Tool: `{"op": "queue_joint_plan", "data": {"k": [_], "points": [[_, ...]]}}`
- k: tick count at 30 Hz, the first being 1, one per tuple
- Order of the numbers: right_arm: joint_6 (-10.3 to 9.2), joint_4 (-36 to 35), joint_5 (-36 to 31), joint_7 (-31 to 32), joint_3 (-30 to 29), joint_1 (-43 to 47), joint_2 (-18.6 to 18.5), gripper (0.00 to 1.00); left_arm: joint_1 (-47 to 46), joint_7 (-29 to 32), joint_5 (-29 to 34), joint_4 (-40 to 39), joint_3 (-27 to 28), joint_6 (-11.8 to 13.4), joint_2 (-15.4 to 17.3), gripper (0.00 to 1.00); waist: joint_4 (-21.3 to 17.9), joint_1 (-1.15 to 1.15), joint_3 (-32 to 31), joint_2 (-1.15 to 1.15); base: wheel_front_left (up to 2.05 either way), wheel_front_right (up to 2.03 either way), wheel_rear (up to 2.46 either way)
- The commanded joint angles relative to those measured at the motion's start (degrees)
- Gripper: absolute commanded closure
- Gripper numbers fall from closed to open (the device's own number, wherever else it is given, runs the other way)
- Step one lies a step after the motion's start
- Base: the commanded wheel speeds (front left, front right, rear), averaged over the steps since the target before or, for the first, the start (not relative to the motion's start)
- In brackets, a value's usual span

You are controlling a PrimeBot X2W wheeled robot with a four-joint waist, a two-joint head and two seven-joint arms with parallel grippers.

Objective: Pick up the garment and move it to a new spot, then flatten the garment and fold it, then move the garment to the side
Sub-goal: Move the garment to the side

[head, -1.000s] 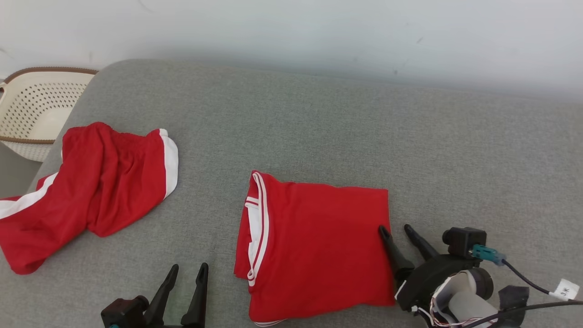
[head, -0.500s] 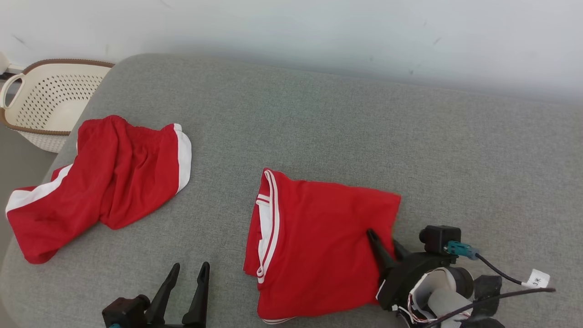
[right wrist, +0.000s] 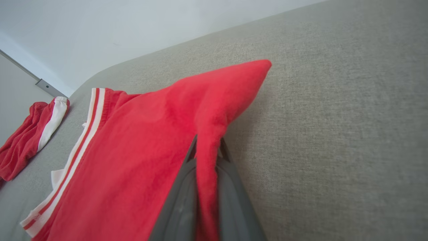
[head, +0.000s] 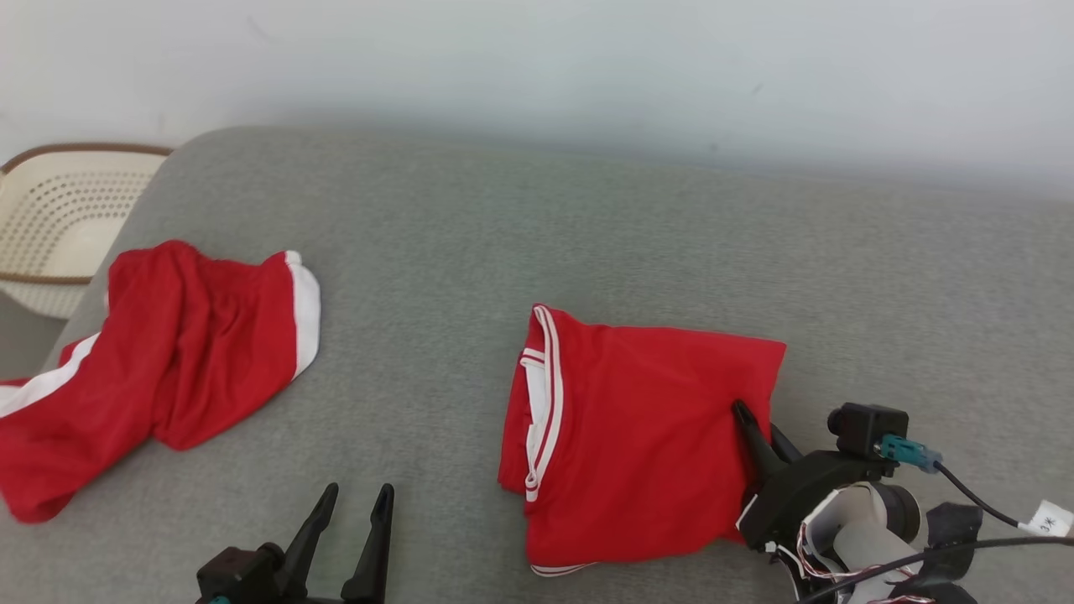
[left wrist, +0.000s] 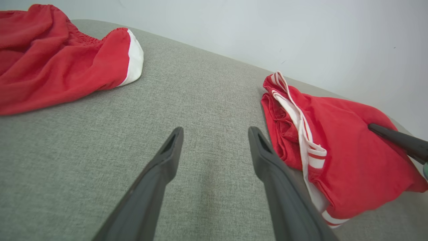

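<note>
Two red garments on the grey cushion [head: 604, 226]. The folded garment [head: 638, 436] lies lower centre-right of the head view, flat, in a nearly square fold slightly taller than wide. Its long axis runs top to bottom of the frame, leaning a little to the right at the top. White-striped collar edge faces frame left; the plain folded edge faces frame right, with the upper right corner pointing toward the upper right.

Right gripper [head: 757, 418] at lower right, fingers clenched on the garment's right edge. In the right wrist view, a ridge of red cloth [right wrist: 214, 110] stands pinched between the two fingers, and the corner beyond it lifts to a point.

Left gripper [head: 359, 488] at bottom left of centre, fingers spread, nothing between them, with bare cushion showing in the gap in the left wrist view.

Second garment [head: 168, 361], red with white bands, rumpled at far left, well apart from the folded one. Perforated cream basket [head: 50, 218] at the upper left edge, off the cushion.
</note>
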Motion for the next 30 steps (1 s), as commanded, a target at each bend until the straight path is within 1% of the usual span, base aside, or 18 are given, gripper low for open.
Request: {"op": "queue_joint_plan", "data": {"k": [1, 8, 19, 20, 30], "points": [[-0.04, -0.3, -0.5, -0.4, -0.8, 1.1, -0.3, 1.00, 1.3, 0.0, 0.4, -0.3, 0.1, 0.0, 0.5, 0.00, -2.5, 0.00, -1.3, 0.00, 0.00, 0.00, 0.00], [-0.03, -1.1, -2.7, -0.3, -3.5, 3.2, 0.0, 1.00, 1.3, 0.0, 1.5, -1.3, 0.2, 0.0, 0.3, 0.00, -10.2, 0.00, -2.1, 0.00, 0.00, 0.00, 0.00], [-0.03, -1.9, -3.4, -0.3, -6.3, 6.5, 0.5, 1.00, 1.5, 0.0, 4.0, -2.4, 1.3, 0.0, 0.0, 0.00, -21.9, 0.00, -3.2, 0.00, 0.00, 0.00, 0.00], [-0.03, -1.9, -3.4, -0.3, -6.3, 6.5, 0.5, 1.00, 1.5, 0.0, 4.0, -2.4, 1.3, 0.0, 0.0, 0.00, -21.9, 0.00, -3.2, 0.00, 0.00, 0.00, 0.00], [-0.03, -2.5, -3.9, -0.3, -8.2, 7.3, 0.7, 1.00, 0.9, 0.0, 4.9, -2.8, 1.3, 0.0, -0.3, 0.00, -29.6, 0.00, -2.2, 0.00, 0.00, 0.00, 0.00]]}}
